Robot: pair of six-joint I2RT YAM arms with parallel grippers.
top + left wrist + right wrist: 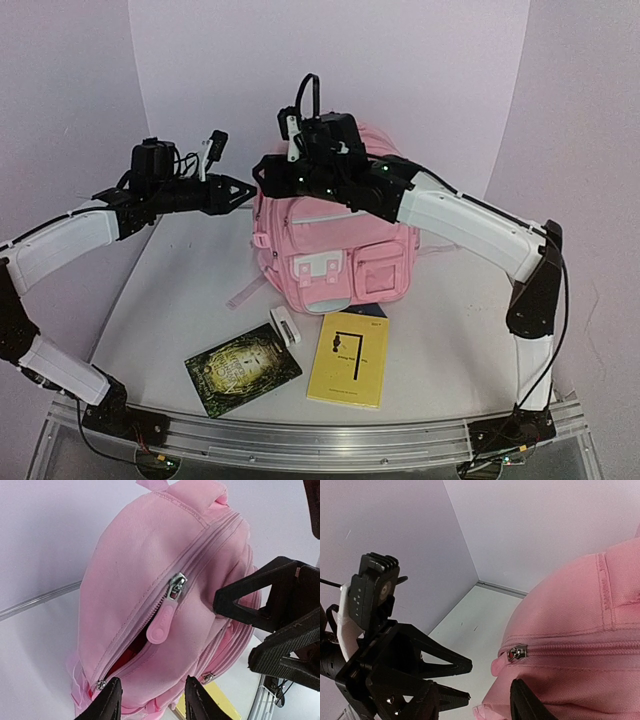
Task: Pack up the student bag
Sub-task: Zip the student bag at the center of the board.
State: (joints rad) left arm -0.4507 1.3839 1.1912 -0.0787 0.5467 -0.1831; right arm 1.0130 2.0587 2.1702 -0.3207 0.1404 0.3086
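Pale lilac walls (420, 60), white tabletop (170, 290)

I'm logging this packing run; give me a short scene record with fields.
bag: pink student bag, standing upright
zip: partly open, pink zip pull midway along
left gripper: open, empty, beside the bag's top
right gripper: open, empty, at the bag's top
unpacked: yellow book, dark book, small white item, in front of bag

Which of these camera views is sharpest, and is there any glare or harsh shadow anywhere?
Left wrist view: sharpest, the student bag weave and metal zip slider crisp, with a small glint on the slider. Right wrist view: the left gripper is near-black, with little detail. Top external view: soft even light, lavender tint, only faint shadows on the table.
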